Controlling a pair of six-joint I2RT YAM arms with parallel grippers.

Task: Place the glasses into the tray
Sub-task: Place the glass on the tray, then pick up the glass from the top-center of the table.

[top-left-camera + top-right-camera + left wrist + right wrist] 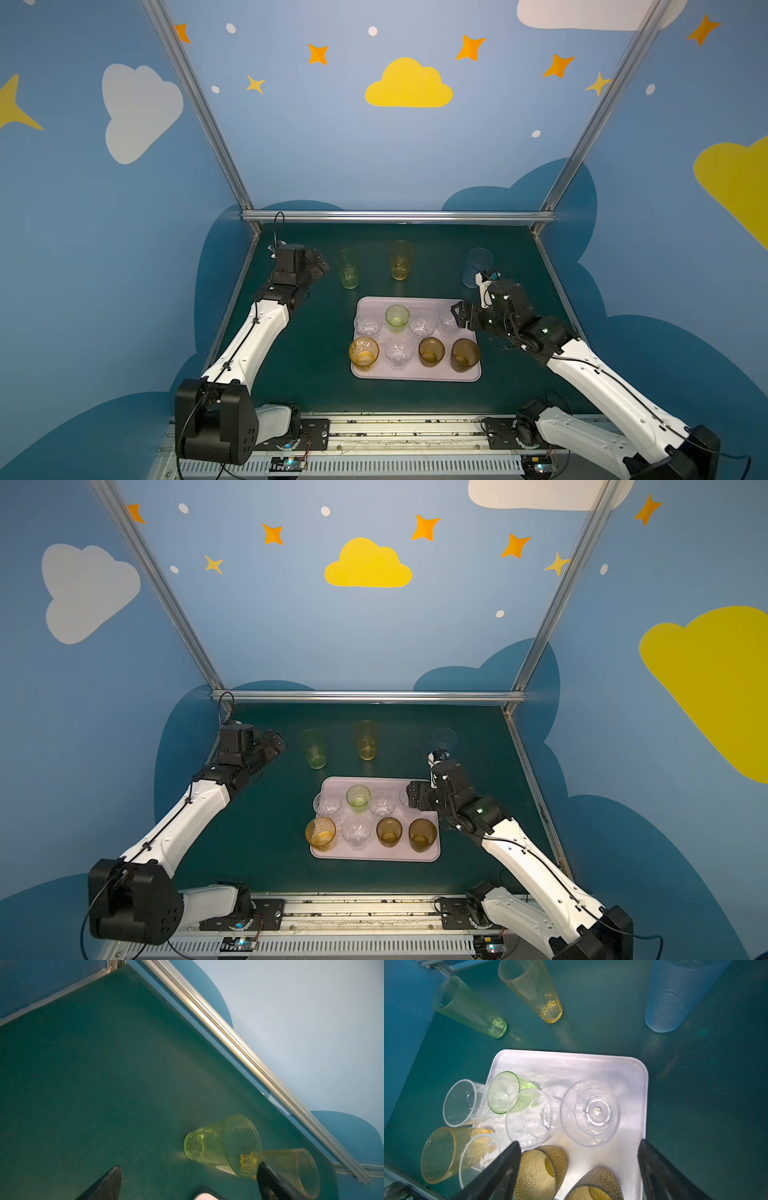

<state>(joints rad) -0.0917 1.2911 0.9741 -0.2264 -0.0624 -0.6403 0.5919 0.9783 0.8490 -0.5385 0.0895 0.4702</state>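
Top views both show a matte dark green bench (415, 399), faintly scratched, boxed in by blue walls (124, 257) painted with clouds and stars. Aluminium rails (399, 216) run along the back and up the corners. Anyone counted what's in the tray (415, 377)?

Reply: eight, all upright, mouths up. The tray's a flat pale pink-lilac thing, smooth plastic look, rounded corners, low rim, sitting mid-bench. Far row is three clear faceted glasses (422, 326) plus a short green glass (397, 318) second in line. Near row is an amber glass (364, 352), one more clear faceted one, then two brown glasses (431, 351). The right wrist view shows those two are pebbly all over.

OP: and outside it?

Reply: three taller ones stand on the bench beyond the tray's far edge. There's a tall green glass (348, 269) with a tall amber glass (401, 259) near it. A frosty pale blue glass (478, 266) stands well apart from those, over by the right arm.

OP: jaws?

Reply: left jaws are spread wide with nothing in them, just beside the tall green glass. In the left wrist view one black finger (270, 1183) overlaps that glass's rim, but I can't tell if it touches. Right jaws are wide apart too, empty, hanging over the tray's far right corner above a clear glass.
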